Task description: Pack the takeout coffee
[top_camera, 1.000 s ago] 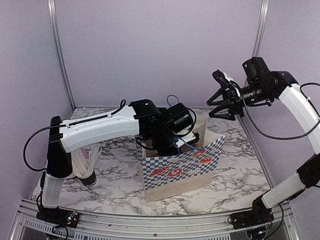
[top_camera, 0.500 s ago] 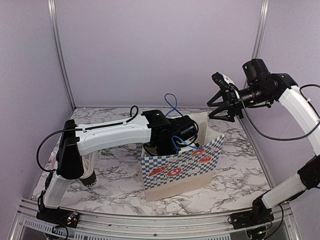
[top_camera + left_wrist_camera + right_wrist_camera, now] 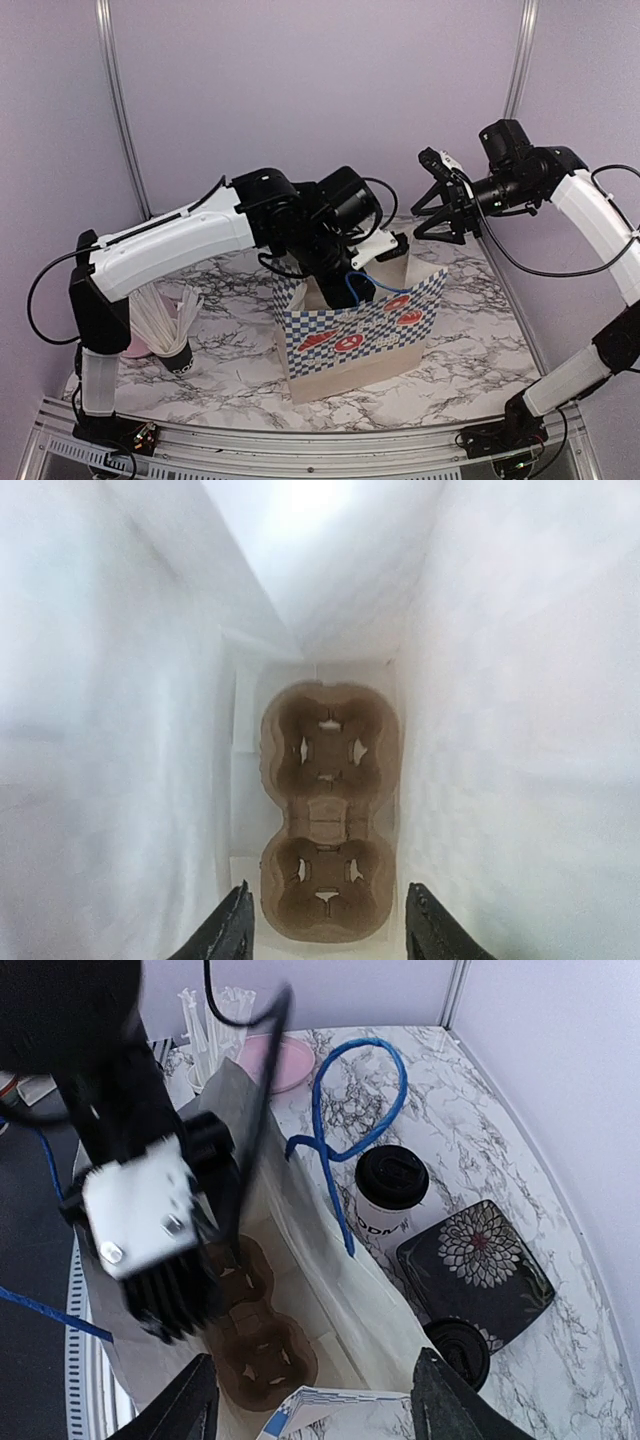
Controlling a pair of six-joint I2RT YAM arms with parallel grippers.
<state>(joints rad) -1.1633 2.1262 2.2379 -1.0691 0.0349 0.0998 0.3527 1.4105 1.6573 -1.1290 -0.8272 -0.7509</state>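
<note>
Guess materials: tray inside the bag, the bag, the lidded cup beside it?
Cup tray: moulded pulp cardboard by the look, matte brown, soft edges. Bag: paper, matte white inside, creased folds, blue check print outside. Coffee cup: probably paper, matte white wall; its lid looks like black plastic, moulded ridges.

We see a paper bag point(image 3: 360, 335) with a blue-and-white check and red prints standing upright on the marble table point(image 3: 480, 340), its top open. The left arm point(image 3: 190, 235) reaches in from the bag's left, passes over its rim and bends down into the mouth; the bag's front wall hides the fingers from us. A blue cord handle loops at the rim beside that wrist. The right gripper point(image 3: 436, 220) hangs in the air above and behind the bag's right corner, fingers spread, touching nothing. Well left of the bag stands a black cup of white sticks point(image 3: 172, 352).
</note>
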